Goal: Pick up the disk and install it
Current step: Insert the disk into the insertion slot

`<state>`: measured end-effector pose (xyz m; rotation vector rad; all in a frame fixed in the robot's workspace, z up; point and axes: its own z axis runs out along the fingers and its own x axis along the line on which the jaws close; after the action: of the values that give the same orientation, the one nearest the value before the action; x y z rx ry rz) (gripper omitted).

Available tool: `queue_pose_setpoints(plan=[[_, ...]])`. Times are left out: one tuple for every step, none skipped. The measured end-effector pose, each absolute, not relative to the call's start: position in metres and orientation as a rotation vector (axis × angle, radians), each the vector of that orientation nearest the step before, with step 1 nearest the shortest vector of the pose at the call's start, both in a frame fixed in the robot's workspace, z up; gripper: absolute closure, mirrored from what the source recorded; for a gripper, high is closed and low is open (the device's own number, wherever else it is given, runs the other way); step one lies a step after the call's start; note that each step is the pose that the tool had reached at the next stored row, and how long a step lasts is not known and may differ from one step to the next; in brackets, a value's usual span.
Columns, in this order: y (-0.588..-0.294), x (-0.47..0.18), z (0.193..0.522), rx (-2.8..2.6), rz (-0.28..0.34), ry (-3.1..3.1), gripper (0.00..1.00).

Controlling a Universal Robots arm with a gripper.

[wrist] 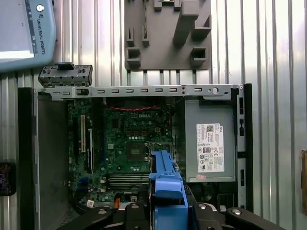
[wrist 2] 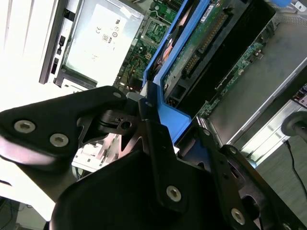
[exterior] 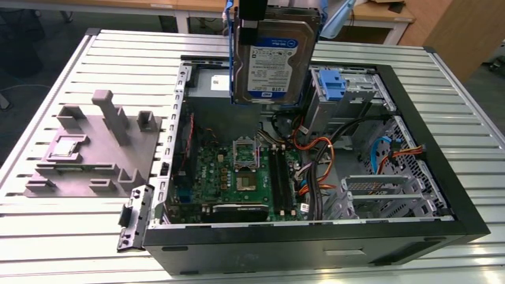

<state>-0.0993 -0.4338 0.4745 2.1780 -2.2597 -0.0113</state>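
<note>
One disk [exterior: 275, 59] hangs upright over the far side of the open computer case [exterior: 316, 239], fingers [wrist 2: 158, 143] clamped tight on its blue bracket [wrist 2: 169, 115]; a slip on that thin plastic edge could drop it onto the motherboard [exterior: 236, 177] below.
</note>
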Motion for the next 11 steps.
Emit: queue_pose_setpoints(plan=[[-0.4338, -0.0993, 0.4745, 2.178, -0.010, -2.259, 0.64], [-0.4338, -0.0993, 0.4745, 2.177, -0.010, -2.259, 0.64], [-0.4338, -0.0993, 0.4745, 2.177, -0.009, -2.259, 0.64], [-0.4338, -0.0993, 0.4745, 2.177, -0.009, -2.259, 0.64], [-0.4338, -0.0993, 0.4745, 2.177, -0.009, -2.259, 0.64], [-0.4338, -0.0993, 0.4745, 2.177, -0.009, -2.259, 0.64], [-0.4338, -0.0993, 0.4745, 2.177, -0.009, -2.259, 0.64], [-0.4338, -0.0993, 0.4745, 2.177, -0.009, -2.259, 0.64], [-0.4338, -0.0993, 0.4745, 2.177, -0.009, -2.259, 0.64], [-0.4340, -0.0993, 0.4745, 2.177, -0.009, -2.258, 0.64], [-0.4345, -0.0993, 0.4745, 2.177, -0.008, -2.258, 0.64]])
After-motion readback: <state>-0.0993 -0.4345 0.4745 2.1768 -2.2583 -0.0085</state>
